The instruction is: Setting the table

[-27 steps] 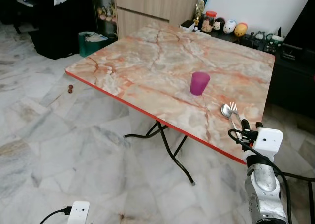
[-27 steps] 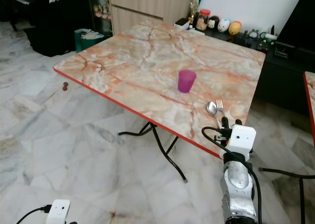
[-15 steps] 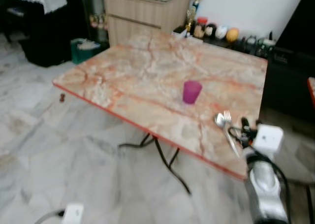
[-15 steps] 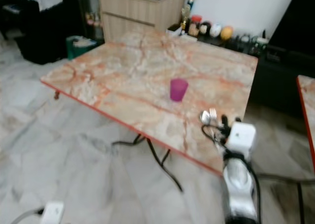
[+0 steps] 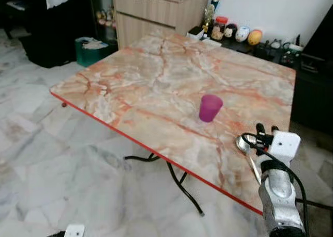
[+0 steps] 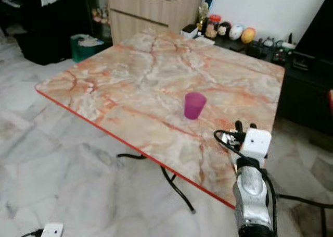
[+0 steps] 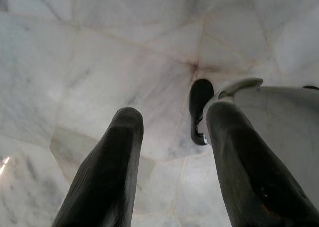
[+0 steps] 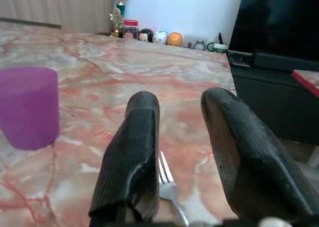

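A purple cup (image 5: 210, 108) stands upright on the marble-topped table (image 5: 145, 75), toward its near right part. A metal spoon (image 5: 243, 142) lies by the table's near right edge. A fork (image 8: 167, 179) lies beside it, tines pointing away from me. My right gripper (image 5: 266, 130) hovers low over the cutlery, open, with the fork below the gap between its fingers (image 8: 134, 152). In the right wrist view the purple cup (image 8: 27, 107) stands off to one side. My left gripper (image 7: 174, 114) hangs open above the marble floor.
The table has a red edge (image 5: 156, 151) and black folding legs (image 5: 179, 177). Behind it stand a wooden sideboard (image 5: 156, 10), a green container (image 5: 91, 45), a row of figurines (image 5: 237, 33) and a black TV cabinet (image 5: 312, 86). The white camera housing on my left arm is above the floor.
The camera has shifted and the table looks nearer. My right gripper has gone from the table's edge to over the fork and spoon. The cup has stayed put.
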Available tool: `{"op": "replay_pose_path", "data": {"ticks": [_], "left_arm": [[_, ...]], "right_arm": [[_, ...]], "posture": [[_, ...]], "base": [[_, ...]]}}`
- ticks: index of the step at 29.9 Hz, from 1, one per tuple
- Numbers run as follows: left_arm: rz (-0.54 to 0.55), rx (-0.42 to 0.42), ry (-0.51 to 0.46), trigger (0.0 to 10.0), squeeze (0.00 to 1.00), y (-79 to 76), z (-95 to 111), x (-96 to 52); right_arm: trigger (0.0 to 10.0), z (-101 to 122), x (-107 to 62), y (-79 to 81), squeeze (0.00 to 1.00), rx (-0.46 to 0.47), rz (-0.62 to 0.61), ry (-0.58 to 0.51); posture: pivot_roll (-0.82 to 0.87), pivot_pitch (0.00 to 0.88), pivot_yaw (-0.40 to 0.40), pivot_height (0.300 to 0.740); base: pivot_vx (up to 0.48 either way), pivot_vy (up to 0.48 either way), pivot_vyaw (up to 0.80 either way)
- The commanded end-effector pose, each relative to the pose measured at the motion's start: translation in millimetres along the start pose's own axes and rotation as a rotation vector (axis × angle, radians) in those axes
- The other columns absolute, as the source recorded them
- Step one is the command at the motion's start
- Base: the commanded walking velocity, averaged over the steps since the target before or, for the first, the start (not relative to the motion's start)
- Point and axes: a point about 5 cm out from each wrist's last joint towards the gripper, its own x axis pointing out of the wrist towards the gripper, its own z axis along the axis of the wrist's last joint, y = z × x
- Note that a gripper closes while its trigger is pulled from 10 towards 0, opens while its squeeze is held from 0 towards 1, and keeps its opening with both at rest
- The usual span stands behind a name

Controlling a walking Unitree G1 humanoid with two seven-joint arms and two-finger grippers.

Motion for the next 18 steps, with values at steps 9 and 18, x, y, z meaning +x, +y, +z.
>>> {"op": "replay_pose_path", "data": {"ticks": [9, 18], "left_arm": [[-0.013, -0.003, -0.005, 10.0, 0.0, -9.5, 4, 1.8], [-0.015, 0.009, -0.019, 10.0, 0.0, -12.8, 17, 4.6]], "right_arm": [[10.0, -31, -12.6, -22.5, 0.0, -0.123, 0.043, 0.237], [10.0, -21, -8.7, -13.2, 0.63, -0.061, 0.148, 0.26]], "posture": [[0.09, 0.0, -0.085, 0.728], [0.09, 0.0, -0.075, 0.728]], "base": [[0.0, 0.0, 0.0], [0.0, 0.0, 0.0]]}}
